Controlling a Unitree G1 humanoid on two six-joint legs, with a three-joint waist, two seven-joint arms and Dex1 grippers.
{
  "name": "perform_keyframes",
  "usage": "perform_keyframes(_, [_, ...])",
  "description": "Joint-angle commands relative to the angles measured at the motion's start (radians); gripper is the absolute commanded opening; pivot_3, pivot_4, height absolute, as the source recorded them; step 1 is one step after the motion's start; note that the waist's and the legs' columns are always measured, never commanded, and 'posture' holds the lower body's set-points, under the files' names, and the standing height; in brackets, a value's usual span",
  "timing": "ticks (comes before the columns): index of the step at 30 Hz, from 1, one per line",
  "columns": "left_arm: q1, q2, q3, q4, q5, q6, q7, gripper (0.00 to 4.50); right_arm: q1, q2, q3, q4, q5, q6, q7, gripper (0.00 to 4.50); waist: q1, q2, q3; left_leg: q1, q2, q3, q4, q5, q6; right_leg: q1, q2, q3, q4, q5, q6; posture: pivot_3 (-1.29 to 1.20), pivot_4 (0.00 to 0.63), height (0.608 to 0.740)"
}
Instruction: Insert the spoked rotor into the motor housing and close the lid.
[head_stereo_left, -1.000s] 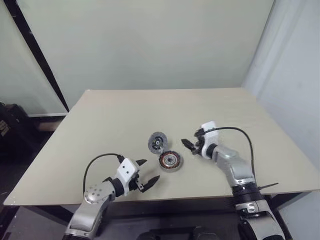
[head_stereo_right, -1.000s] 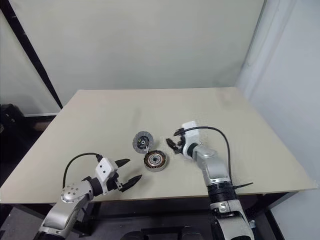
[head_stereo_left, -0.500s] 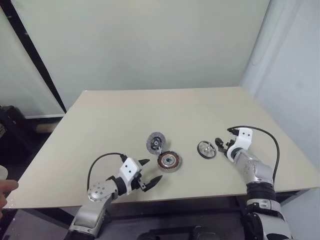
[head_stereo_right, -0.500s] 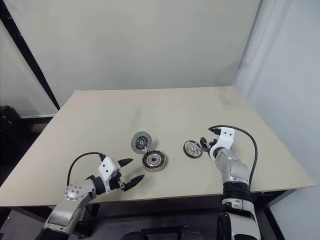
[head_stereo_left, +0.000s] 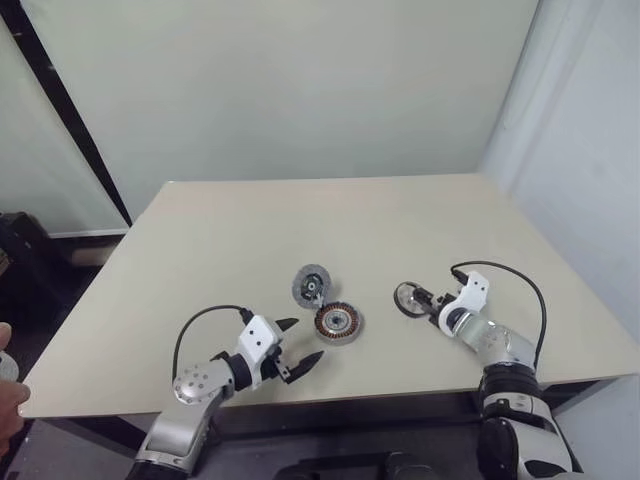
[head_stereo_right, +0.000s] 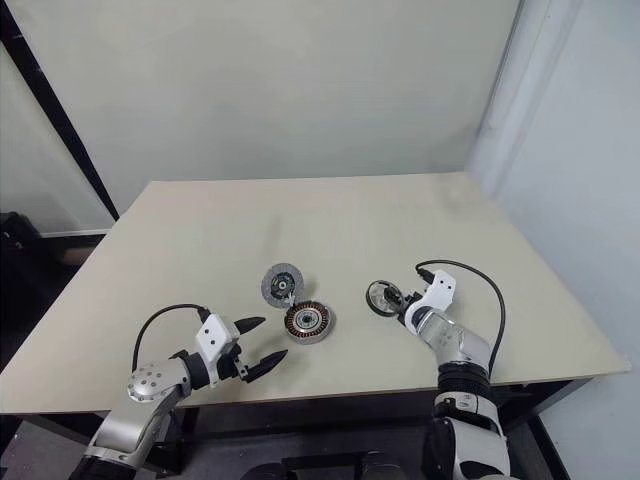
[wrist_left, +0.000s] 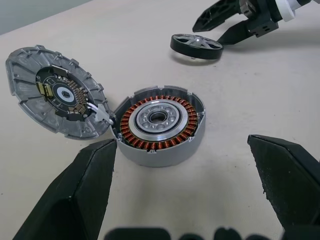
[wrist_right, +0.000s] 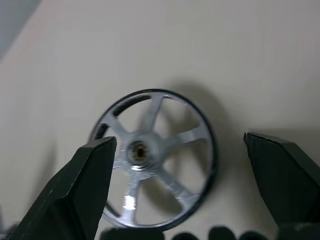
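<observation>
The small shiny silver spoked rotor (head_stereo_left: 409, 298) lies flat on the pale beige desk (head_stereo_left: 250, 230), right of centre in the head view and well apart from the round silver motor housing with its ring of copper-orange windings (head_stereo_left: 340, 321), which sits near the middle with the ribbed grey metal lid (head_stereo_left: 312, 284) propped open just beside its upper left edge. The right pincer (head_stereo_left: 428, 299) hangs just beside the rotor with its black fingers spread wide and nothing between them; the step in hand looks like the pickup. To do it well I would bring the fingers down either side of the thick rim, square to the wheel, and close across it rather than on a spoke, so it lifts level and can later drop straight over the housing's metal centre. The left pincer (head_stereo_left: 297, 347) waits at the lower left, fingers apart and empty, pointing toward the housing. Its wrist view gives what the head view cannot: the circuit board and dark hub inside the lid, a small white link joining lid and housing, and the bearing in the centre. The right wrist view shows the rotor's spokes and hub framed between its open fingers.
</observation>
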Motion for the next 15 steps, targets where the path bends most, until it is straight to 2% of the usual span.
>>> perform_keyframes(1, [-0.018,0.009,0.016,-0.023,-0.009,-0.008,0.000,4.50,-0.025,0.021,-0.025,0.001,0.075,0.041,0.011,4.45,0.000,0.000,0.000,0.000,0.000,0.000,0.000,0.000,0.000,0.000,0.000,0.000,0.000,0.000,0.000,0.00,0.000,0.740])
perform_keyframes(15, [-0.018,0.012,0.010,-0.032,-0.006,-0.006,0.003,4.50,-0.015,0.045,-0.037,-0.016,0.151,0.100,-0.014,4.45,-0.030,0.000,0.000,0.000,0.000,0.000,-0.002,0.000,0.000,0.000,0.000,0.000,-0.001,0.001,0.002,0.00,0.000,0.740])
